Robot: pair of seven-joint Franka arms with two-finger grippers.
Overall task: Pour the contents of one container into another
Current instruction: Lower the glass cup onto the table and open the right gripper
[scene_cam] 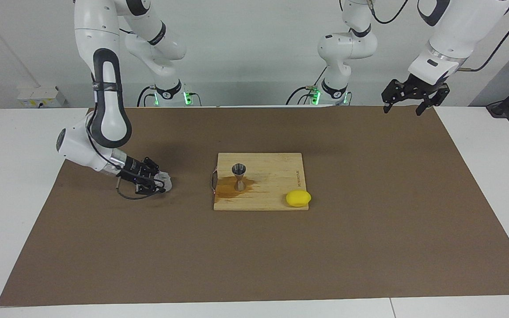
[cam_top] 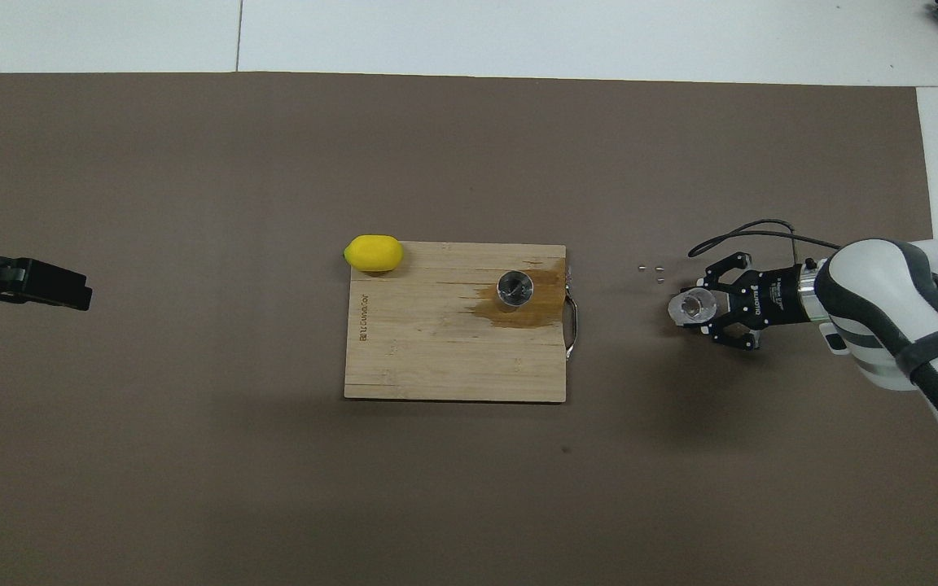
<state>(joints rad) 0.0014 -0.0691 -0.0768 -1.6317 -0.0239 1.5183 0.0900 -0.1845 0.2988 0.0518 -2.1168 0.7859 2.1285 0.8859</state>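
Glass tumbler (scene_cam: pixel 164 182), clamped in the right gripper (scene_cam: pixel 155 183), sits low over the mat beside the cutting board (scene_cam: pixel 276 170); releasing it tilted could topple it. Jigger (scene_cam: pixel 239 176) stands on the board in spilled liquid. Left gripper (scene_cam: pixel 408 96) waits open.

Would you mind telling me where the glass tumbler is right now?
The glass tumbler is in the right claw, low over the brown mat beside the cutting board, toward the right arm's end.
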